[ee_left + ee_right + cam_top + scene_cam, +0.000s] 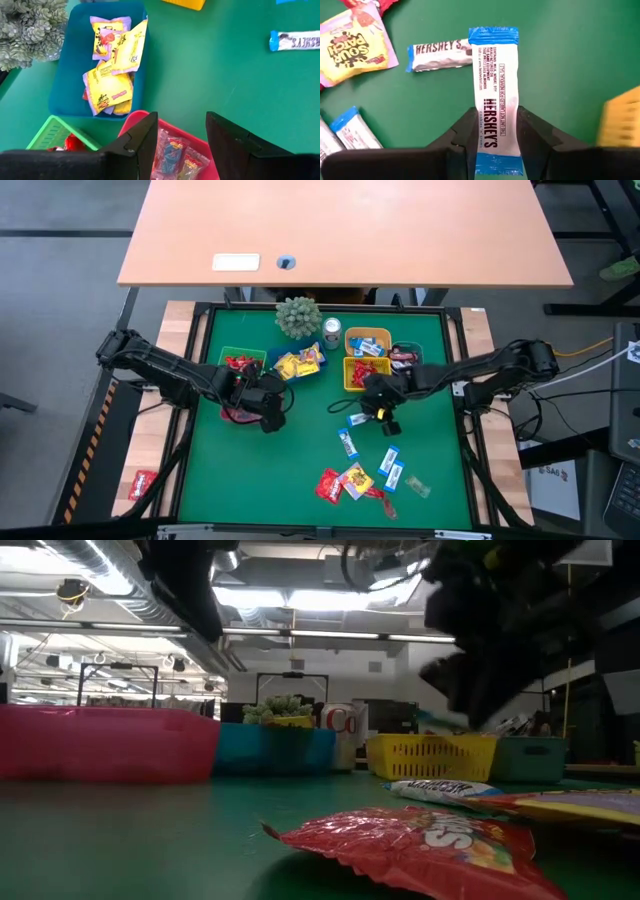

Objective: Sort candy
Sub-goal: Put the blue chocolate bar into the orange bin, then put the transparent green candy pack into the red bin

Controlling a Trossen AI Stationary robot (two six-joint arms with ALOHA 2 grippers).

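My right gripper point(495, 114) is shut on a white Hershey's candy bar with blue ends point(495, 75), above the green mat point(300, 450) and near the yellow bin point(352, 372). A second Hershey's bar point(439, 54) and a yellow Sour Patch packet point(352, 42) lie flat on the mat beyond it. More candy point(352, 480) lies scattered at the near side. My left gripper point(182, 125) stands open over the pink bin point(137, 119), which holds clear-wrapped candy point(172, 157). The blue bin point(67, 75) next to it holds yellow packets. My right gripper pinches the Hershey's bar by its two long edges point(495, 132) between its two fingers, close to one blue end. The fingers slant down from the table's right side and the bar runs on forward past them. The bar is lifted clear of the mat, printed face up.
A small potted plant point(297, 315) and a silver can point(331, 329) stand at the far edge. A green bin point(240, 360), an orange bin point(368, 340) and a further bin point(405, 355) line the far side. Open mat lies at the near left.
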